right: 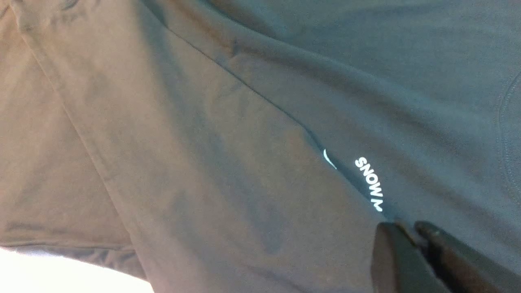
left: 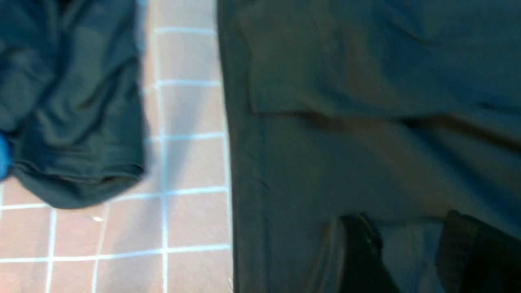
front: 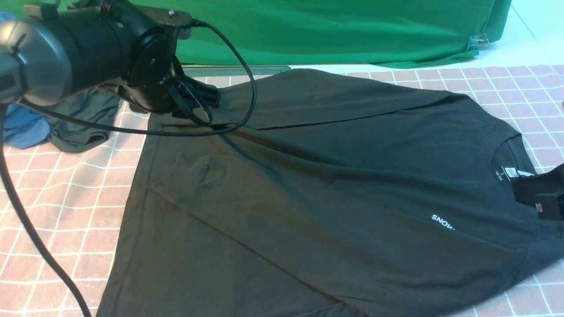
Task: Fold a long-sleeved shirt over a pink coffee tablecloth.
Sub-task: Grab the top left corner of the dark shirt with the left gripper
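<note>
The black long-sleeved shirt (front: 330,167) lies spread over the pink coffee tablecloth (front: 66,211), its collar at the right and a folded layer across its front. Part of the white "SNOW" print (right: 368,183) shows beside a fold edge. My left gripper (front: 200,103) hovers at the shirt's far left corner. In the left wrist view that gripper (left: 411,244) is open, its fingers (left: 362,252) apart over the shirt (left: 366,122). My right gripper (front: 535,193) sits by the collar. In the right wrist view it (right: 409,232) is shut where the shirt's (right: 244,162) fold edge runs into it.
A smaller dark grey garment (front: 83,123) and a blue garment (front: 22,127) lie bunched at the far left on the tablecloth (left: 191,162). A bright green cloth (front: 330,31) hangs along the back. The left arm's black cable (front: 26,229) loops down over the left side.
</note>
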